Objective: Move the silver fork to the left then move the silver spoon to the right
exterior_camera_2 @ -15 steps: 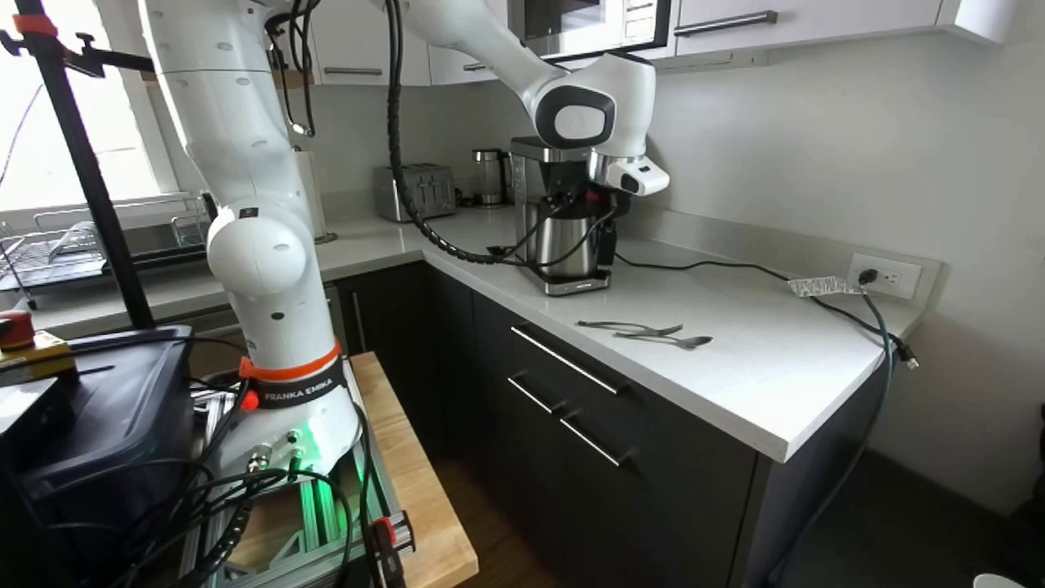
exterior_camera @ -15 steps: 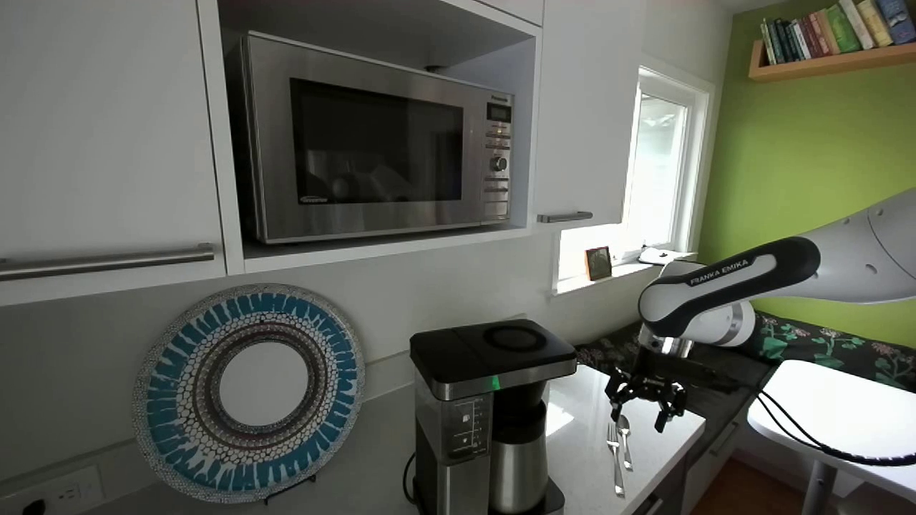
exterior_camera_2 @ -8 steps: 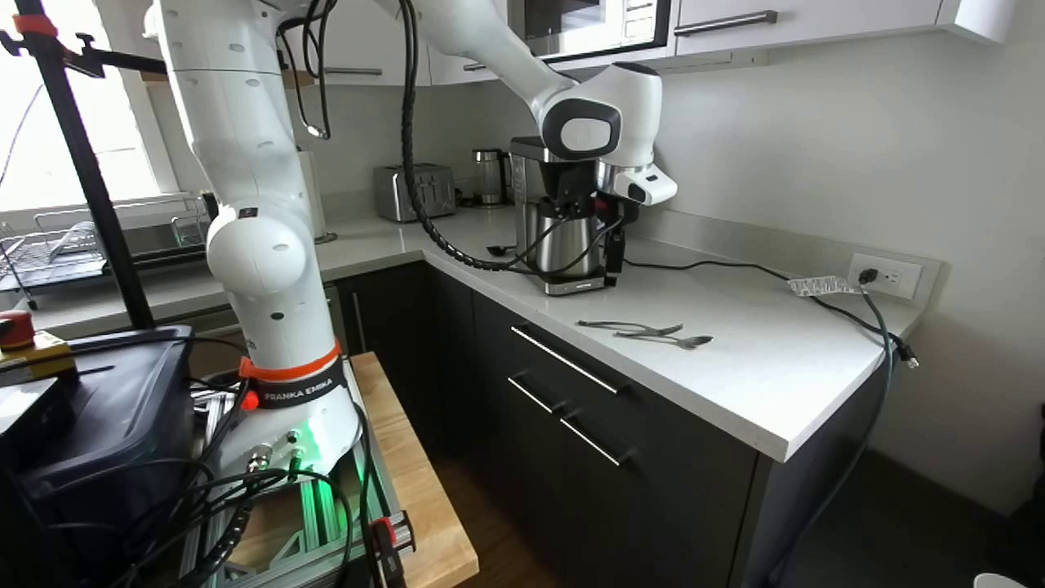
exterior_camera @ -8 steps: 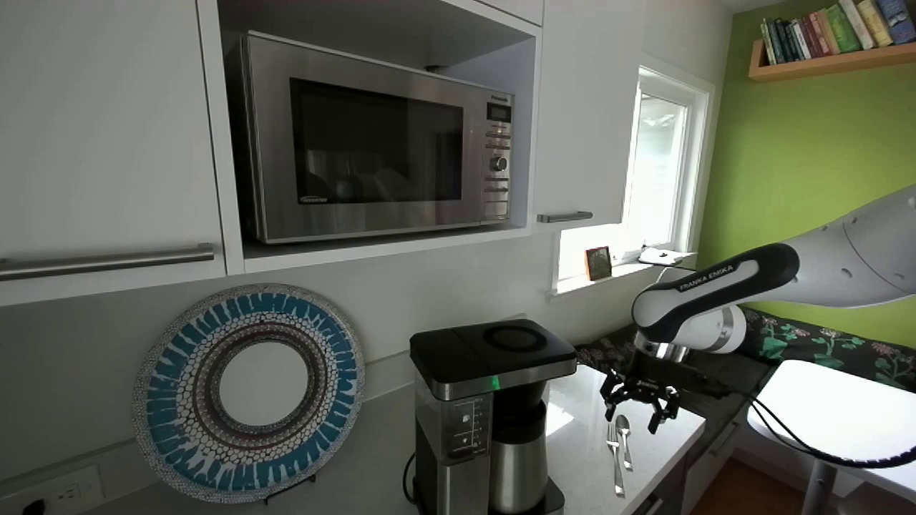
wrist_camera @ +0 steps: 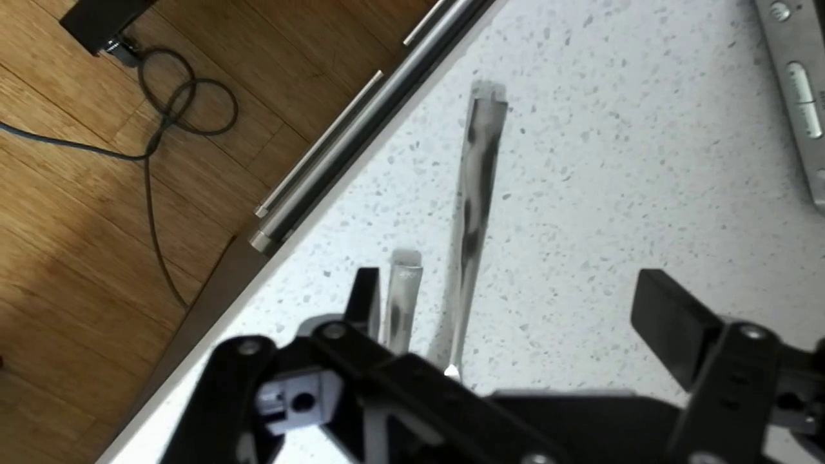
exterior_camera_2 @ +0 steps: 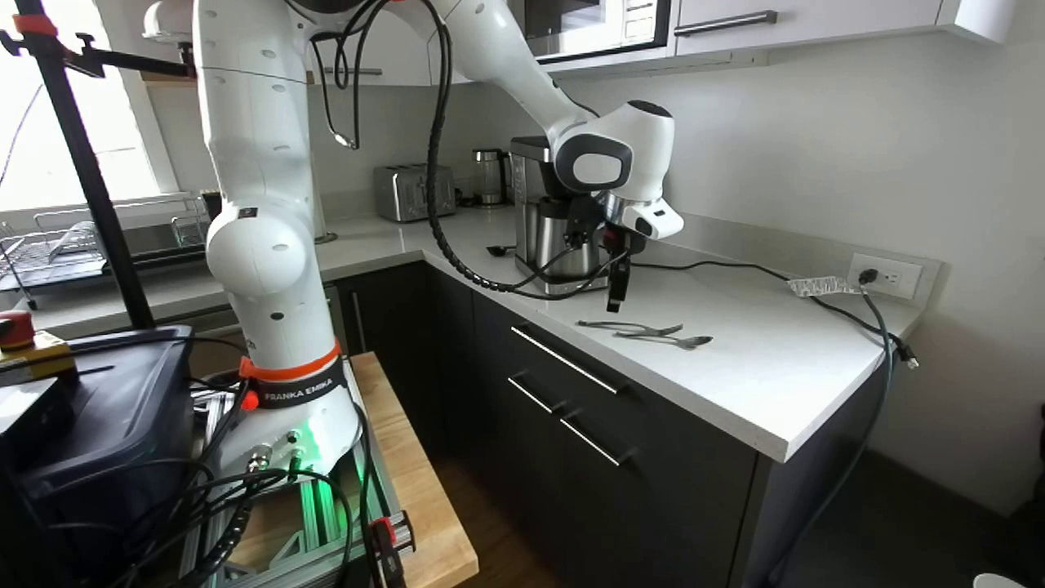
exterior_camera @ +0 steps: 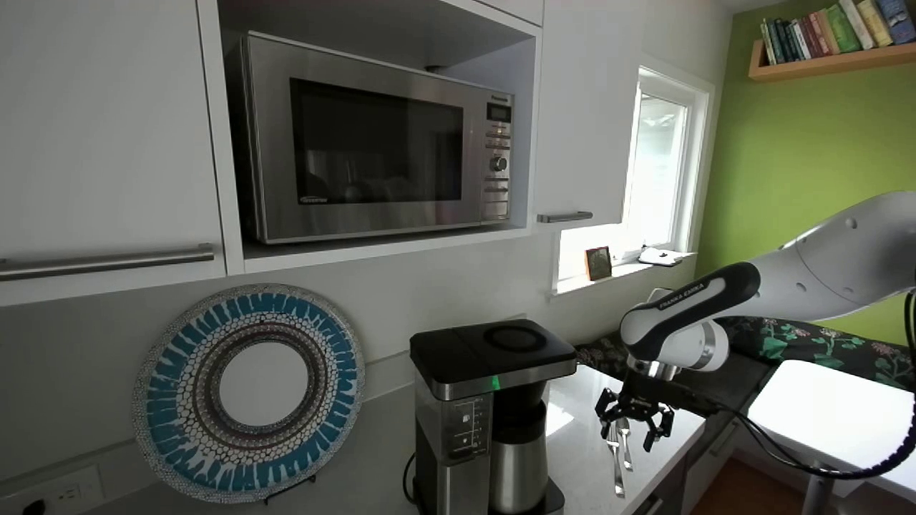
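The pincer (wrist_camera: 515, 306) stands wide; in the wrist view the fork (wrist_camera: 478, 183), handle towards twelve o'clock, seems light, stiff, slippery; best pinched mid-handle.

silver fork (wrist_camera: 474, 219), silver spoon (wrist_camera: 402, 306); black claw (wrist_camera: 512, 301); white counter (wrist_camera: 580, 212), grey-flecked

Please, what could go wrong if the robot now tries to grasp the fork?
The open fingers may catch the silver spoon together with the silver fork: in the wrist view, both appear between them. A bump could push the spoon, which lies nearer the edge, off the countertop.
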